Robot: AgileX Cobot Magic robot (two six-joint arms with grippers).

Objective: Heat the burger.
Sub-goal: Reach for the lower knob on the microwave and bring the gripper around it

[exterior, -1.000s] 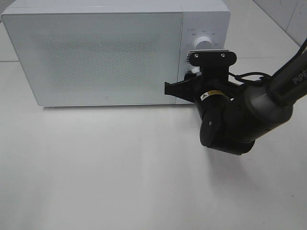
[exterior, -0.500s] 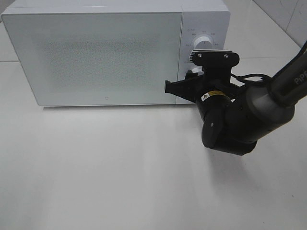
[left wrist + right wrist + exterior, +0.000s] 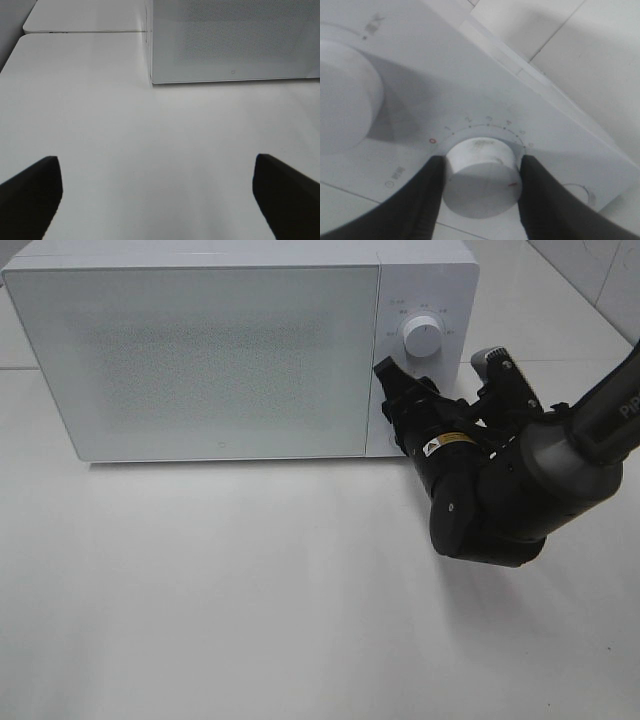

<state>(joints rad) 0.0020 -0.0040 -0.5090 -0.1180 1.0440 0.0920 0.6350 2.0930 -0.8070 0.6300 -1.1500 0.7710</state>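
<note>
Since the earlier frame the right gripper [image 3: 398,400] had rolled over at the microwave [image 3: 200,350] control panel. Its camera bracket [image 3: 505,372], which had lain flat across the upper dial [image 3: 422,337], now stood off to the right, and that dial showed in full.

The burger appeared in no view, so neither its place nor the way it pointed could be told. The microwave door [image 3: 190,360] was closed and its speckled front gave no look inside.

The exterior high view showed the black arm reaching in from the right, its gripper pressed to the panel below the upper dial, but the arm hid what the tips met. The right wrist view supplied that: the two dark fingers [image 3: 432,200] were clamped on either side of the lower dial [image 3: 480,175], touching it, beneath an arc of numerals starting at a red zero.

Only the left wrist view showed the left gripper [image 3: 157,197], spread wide and holding nothing above the white table [image 3: 125,125], with the microwave well ahead of it.
</note>
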